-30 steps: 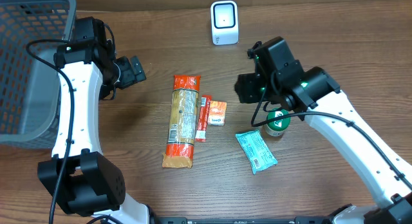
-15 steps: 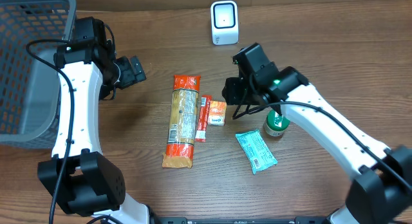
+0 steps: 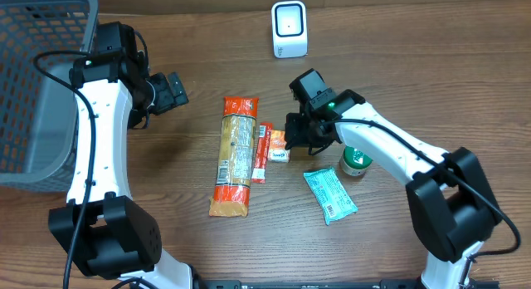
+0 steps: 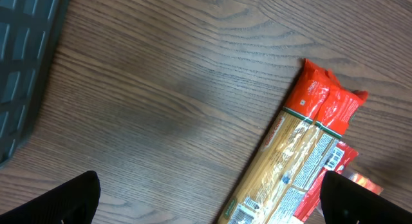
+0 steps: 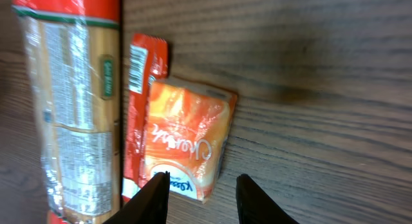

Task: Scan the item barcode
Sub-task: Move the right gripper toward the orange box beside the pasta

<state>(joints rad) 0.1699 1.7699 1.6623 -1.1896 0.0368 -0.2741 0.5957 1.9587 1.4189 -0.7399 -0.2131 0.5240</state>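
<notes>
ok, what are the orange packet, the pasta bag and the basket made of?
Orange packet: glossy printed film or foil, going by the sheen and wrinkles.
Pasta bag: clear crinkly plastic film with red printed ends; spaghetti shows through.
Basket: grey open mesh, matte; plastic or coated wire, can't tell.

Left arm (image 3: 98, 139) and right arm (image 3: 390, 148) share one build: white tubular links between bulky black joint housings (image 3: 104, 235). A thin black cable (image 3: 88, 156) trails along each. A green light (image 3: 330, 105) glows near the right wrist. Jaws are matte black.
</notes>
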